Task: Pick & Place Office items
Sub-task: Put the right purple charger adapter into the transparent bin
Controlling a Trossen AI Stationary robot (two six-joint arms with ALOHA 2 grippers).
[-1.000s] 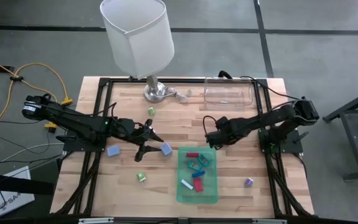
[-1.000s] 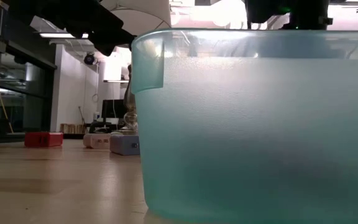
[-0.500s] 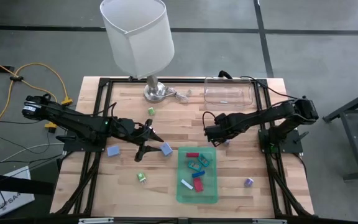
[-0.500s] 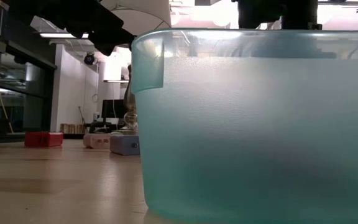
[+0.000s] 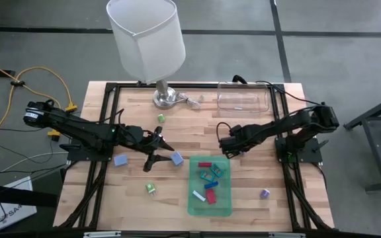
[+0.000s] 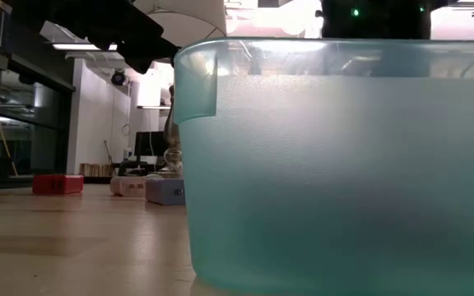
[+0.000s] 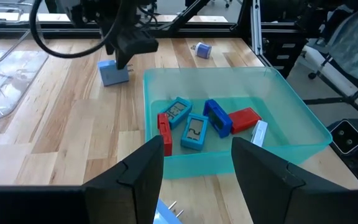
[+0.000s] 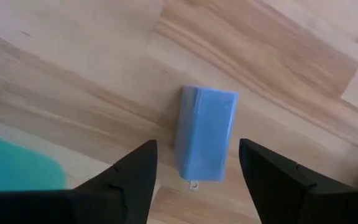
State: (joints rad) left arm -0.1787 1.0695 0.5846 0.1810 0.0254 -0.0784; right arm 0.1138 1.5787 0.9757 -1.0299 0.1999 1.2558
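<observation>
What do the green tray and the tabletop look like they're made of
The green tray looks like translucent plastic with a frosted finish: in the low view light glows through its wall and its corners are rounded as if moulded. The tabletop looks like pale wood, in joined planks with visible grain and seams, matte or lightly sealed.

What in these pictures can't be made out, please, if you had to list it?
- Low view: the green tray fills the frame; its contents and the right gripper are hidden.
- High view: the blue block between the open fingers of the right gripper is hidden under that arm.
- Left wrist view: the left gripper shows only its fingers; a pale-blue piece below them is cut off by the edge.
</observation>
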